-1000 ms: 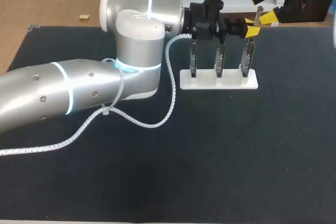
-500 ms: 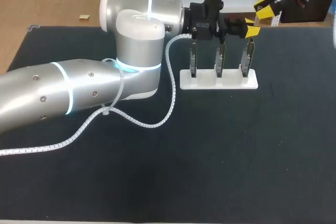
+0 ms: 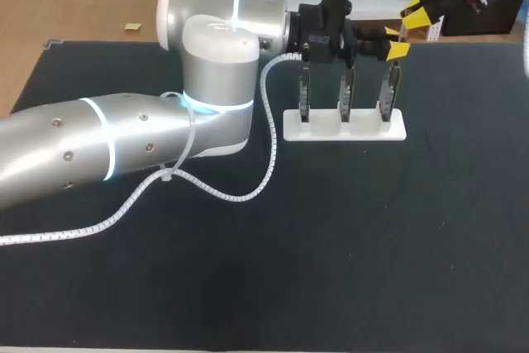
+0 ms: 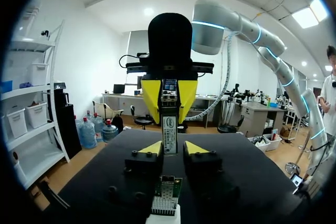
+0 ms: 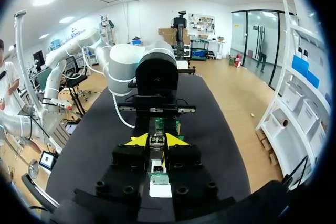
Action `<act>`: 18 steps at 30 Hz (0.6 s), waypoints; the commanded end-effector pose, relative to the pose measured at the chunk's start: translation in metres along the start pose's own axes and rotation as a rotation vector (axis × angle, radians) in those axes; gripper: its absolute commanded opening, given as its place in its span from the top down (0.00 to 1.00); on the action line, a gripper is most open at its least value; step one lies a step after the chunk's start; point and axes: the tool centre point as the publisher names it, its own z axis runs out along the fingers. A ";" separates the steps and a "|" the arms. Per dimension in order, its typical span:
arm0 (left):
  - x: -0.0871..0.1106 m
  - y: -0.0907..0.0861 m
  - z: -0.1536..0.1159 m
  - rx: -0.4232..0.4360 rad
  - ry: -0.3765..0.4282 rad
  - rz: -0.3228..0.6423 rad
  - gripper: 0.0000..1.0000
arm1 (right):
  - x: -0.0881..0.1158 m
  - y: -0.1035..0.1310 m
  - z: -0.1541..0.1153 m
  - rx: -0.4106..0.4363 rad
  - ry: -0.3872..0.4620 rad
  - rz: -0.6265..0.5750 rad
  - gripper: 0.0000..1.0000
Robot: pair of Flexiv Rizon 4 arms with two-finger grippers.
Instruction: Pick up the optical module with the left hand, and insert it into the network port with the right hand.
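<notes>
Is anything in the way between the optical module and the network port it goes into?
Nothing visible does. The optical module sits in the left gripper, above the nearest network port on the white stand, with only air between them. The right gripper is at its far end.

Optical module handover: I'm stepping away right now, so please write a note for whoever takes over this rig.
Left gripper: just opening to let go of the optical module, over the rightmost board in the white stand.
Right gripper: appears shut on the module's far end, facing the left one.
Done: module picked up and brought to the handover.
Left: left gripper finishes releasing; right arm inserts the module into the network port, presumably on one of the stand's boards.
</notes>
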 end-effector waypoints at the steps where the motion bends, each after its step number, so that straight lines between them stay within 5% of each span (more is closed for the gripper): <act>1: -0.001 0.000 0.000 0.000 0.005 -0.003 0.00 | 0.000 0.001 0.000 0.002 0.000 -0.001 1.00; 18: 0.004 -0.003 -0.019 -0.032 0.068 0.000 0.00 | 0.001 0.001 -0.002 0.011 0.001 -0.001 1.00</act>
